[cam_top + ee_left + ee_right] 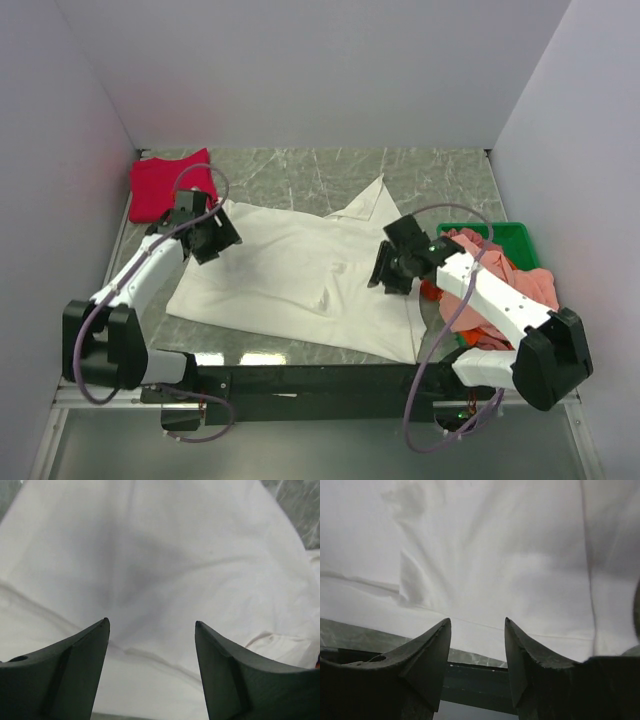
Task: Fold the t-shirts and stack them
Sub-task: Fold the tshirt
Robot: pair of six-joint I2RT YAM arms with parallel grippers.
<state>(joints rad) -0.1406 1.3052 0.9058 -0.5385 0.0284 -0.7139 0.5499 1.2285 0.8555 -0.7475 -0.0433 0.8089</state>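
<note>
Folding the white t-shirt (300,280) is, by our reading, the step in hand. It lies spread over the middle of the table (300,172), not yet reduced to a stackable shape.

**Gripper state.** We find the left gripper (151,622) released, jaws apart and empty, hanging over the shirt's left part. The right gripper (478,620) is likewise released and empty, over the shirt's right part close to the hem facing the near edge.

**Orientation.** The shirt's long axis runs across the table from the left edge toward the right edge, sinking toward the near edge on the right. One pointed flap juts toward the far edge. We cannot tell which end carries the collar, and no print shows.

**Procedure.**
1. We recommend lowering both grippers onto one long edge, well apart from each other along that axis.
2. Pinch a single layer only, since creases near the middle may hide a doubled layer.
3. Lift both points level and carry them across together, so that the fold line stays parallel to the long axis.

**Surroundings.** The crimson t-shirt (168,186) sits at the far left corner. The pink and orange t-shirts (500,272) wait in the green bin (512,232) at the right edge.
</note>
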